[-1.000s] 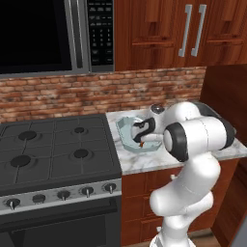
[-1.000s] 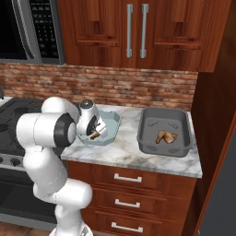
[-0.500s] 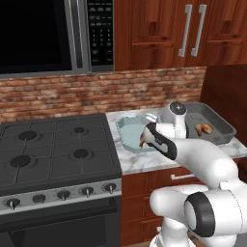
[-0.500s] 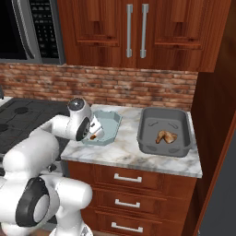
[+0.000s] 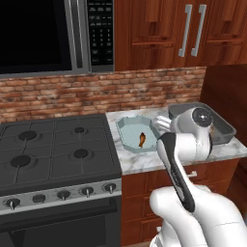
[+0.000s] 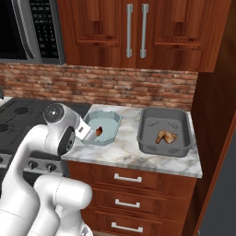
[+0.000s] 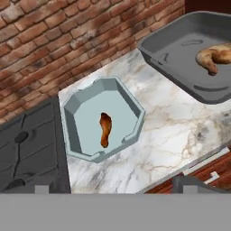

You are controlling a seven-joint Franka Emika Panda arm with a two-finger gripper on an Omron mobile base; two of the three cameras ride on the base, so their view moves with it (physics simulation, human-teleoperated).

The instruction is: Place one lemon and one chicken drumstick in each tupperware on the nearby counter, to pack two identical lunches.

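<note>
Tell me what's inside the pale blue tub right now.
The pale blue tub holds one chicken drumstick, lying on its floor. No lemon is in it, and nothing covers its inside in the hand view.

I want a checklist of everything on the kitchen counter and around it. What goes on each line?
Surface: marbled counter, between the stove and a wooden side panel.
Job's things: pale blue tub holds one drumstick; dark grey tub holds another drumstick. No lemon seen in either tub.
Clutter: nothing seen.
Grippers: gripper open, holding nothing, above the counter's front edge.
Cables: nothing seen.
Surroundings: brick wall, microwave, wooden cabinets, drawers.
</note>
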